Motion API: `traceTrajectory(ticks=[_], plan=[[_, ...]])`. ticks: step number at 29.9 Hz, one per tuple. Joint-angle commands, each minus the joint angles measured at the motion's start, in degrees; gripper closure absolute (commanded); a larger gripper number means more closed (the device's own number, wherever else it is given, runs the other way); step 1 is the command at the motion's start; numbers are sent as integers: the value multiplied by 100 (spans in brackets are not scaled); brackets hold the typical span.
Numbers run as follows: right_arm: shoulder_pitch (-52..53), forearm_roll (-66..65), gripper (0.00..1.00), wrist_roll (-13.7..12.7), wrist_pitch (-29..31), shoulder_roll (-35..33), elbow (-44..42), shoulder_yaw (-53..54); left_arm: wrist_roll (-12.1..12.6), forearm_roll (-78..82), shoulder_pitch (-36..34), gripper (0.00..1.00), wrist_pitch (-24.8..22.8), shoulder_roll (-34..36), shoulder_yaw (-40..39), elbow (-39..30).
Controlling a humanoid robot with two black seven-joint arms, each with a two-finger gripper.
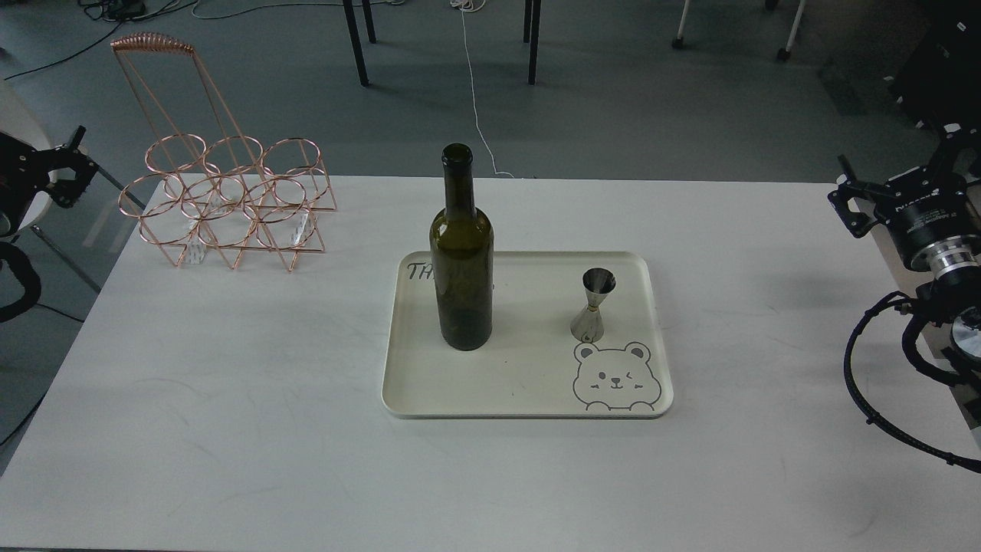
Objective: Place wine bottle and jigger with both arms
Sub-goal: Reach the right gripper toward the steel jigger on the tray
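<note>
The wine bottle (pixel 460 261), dark olive-green and without a label, stands upright on the left part of a cream tray (pixel 529 383) in the middle of the table. The steel jigger (pixel 592 305) stands upright on the tray's right part, above a printed bear face. My left gripper (pixel 79 159) hangs at the far left edge of the view, off the table's left side, open and empty. Beyond the table's right edge my right gripper (pixel 841 192) is open too, with nothing between its fingers. Both are far from the tray.
A copper wire bottle rack (pixel 230 203) with several rings and a tall handle stands at the table's back left. The white table (pixel 230 429) has bare surface around the tray. Chair and table legs stand on the floor behind.
</note>
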Motion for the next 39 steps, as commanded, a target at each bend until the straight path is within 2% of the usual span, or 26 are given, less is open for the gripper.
traceTrajectory(ticks=[1,7,12,17,22,27,33,39], plan=[[-3,0,1,0,0,-23,12,-8,1,0,49,1,0,-39,-4,-1],[-12,-62,1,18,0,-93,39,-17,10,0,58,1,0,-30,-13,-10],[-12,-403,1,18,0,-724,459,-87,10,0,58,1,0,5,-13,-10],[67,-1659,2,44,0,-1139,838,-69,19,0,58,1,0,-4,-4,-10],[67,-3021,2,316,0,-1455,1321,-43,19,9,58,1,0,-30,4,-10],[-38,-4559,3,528,0,-1771,2392,-87,10,9,50,1,0,-21,4,-19],[-670,-6913,3,615,-1084,-1895,3746,-96,10,9,50,1,0,66,22,-19],[-891,-9147,3,1002,-1998,-1816,4055,-472,10,9,50,1,0,102,40,-19]])
